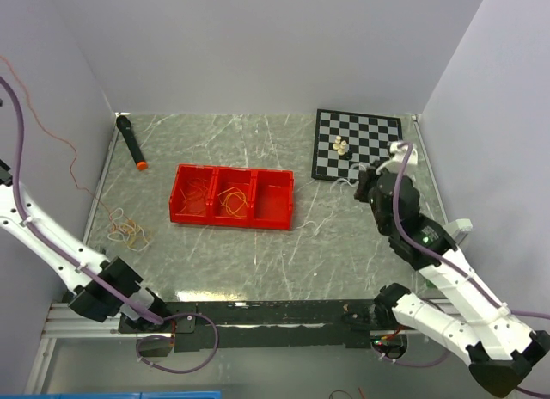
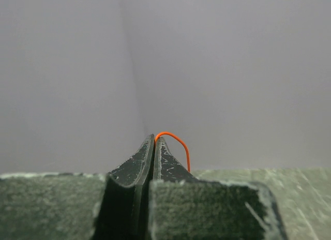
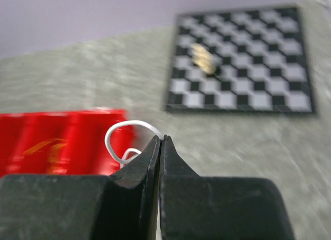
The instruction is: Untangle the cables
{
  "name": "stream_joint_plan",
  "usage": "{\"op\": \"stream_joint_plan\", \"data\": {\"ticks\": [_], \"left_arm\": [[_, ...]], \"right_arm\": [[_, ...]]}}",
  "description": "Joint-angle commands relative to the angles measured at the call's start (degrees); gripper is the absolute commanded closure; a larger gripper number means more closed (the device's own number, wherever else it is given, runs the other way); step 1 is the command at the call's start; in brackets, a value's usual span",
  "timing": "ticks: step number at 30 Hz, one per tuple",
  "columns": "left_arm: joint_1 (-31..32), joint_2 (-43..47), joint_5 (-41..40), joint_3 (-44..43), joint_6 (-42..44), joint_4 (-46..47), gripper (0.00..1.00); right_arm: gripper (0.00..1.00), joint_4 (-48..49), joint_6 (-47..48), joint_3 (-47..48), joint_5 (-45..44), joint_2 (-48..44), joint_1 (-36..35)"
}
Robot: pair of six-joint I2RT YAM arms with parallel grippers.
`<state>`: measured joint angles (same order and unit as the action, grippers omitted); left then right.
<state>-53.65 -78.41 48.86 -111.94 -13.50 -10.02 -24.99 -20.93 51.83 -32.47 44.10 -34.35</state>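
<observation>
Against grey wall [image 2: 232,69], left hand [image 2: 155,138] pinches orange cable [image 2: 182,141]; right hand [image 3: 161,138], blurred, pinches white cable [image 3: 132,122].

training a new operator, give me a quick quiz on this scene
1. True or false: the left gripper is shut on an orange cable.
2. The right gripper pinches a cable coloured: A red, B white, C yellow.
3. Fill in: the pale pieces stand on the ____.
Key: 1 true; 2 B; 3 chessboard.
</observation>
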Motion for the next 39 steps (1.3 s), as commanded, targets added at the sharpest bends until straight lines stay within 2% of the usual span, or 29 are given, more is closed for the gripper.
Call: {"op": "stream_joint_plan", "data": {"ticks": [1,6,13,18,24,27,33,35,39], "left_arm": [[2.49,4.14,5.89,2.16,-2.49,3.25,0.97],[6.18,4.49,7.3,2.61,-3.73,1.59,0.98],[14.71,6.78,4.49,2.43,-1.44,-0.79,0.98],[15.5,6.96,4.4,1.55,-2.41,-0.52,0.98],[15.59,6.69,5.54,-0.29,-4.33,0.52,0.98],[15.59,6.87,9.57,-2.23,-11.0,7.44,0.98],[16.21,9.85,14.77,-0.3,-35.25,36.52,0.96],[16.29,10.47,14.16,-1.52,-39.31,40.77,0.96],[16.38,11.61,12.4,-3.9,-41.78,43.15,0.97]], "right_arm": [[1.0,8.29,5.11,9.49,14.08,4.49,0.16],[1.0,9.35,5.81,19.42,21.56,11.17,-0.45],[1.0,8.91,8.62,30.68,23.42,19.88,-6.16],[1.0,9.17,10.82,32.98,19.64,24.71,-9.86],[1.0,9.96,11.96,32.02,17.62,30.34,-10.04],[1.0,10.84,12.75,31.31,17.0,32.1,-9.95],[1.0,11.19,12.76,32.28,17.26,33.25,-8.98],[1.0,11.46,12.58,32.72,17.26,32.81,-8.55],[1.0,11.2,12.93,34.12,16.74,33.07,-8.02]]}}
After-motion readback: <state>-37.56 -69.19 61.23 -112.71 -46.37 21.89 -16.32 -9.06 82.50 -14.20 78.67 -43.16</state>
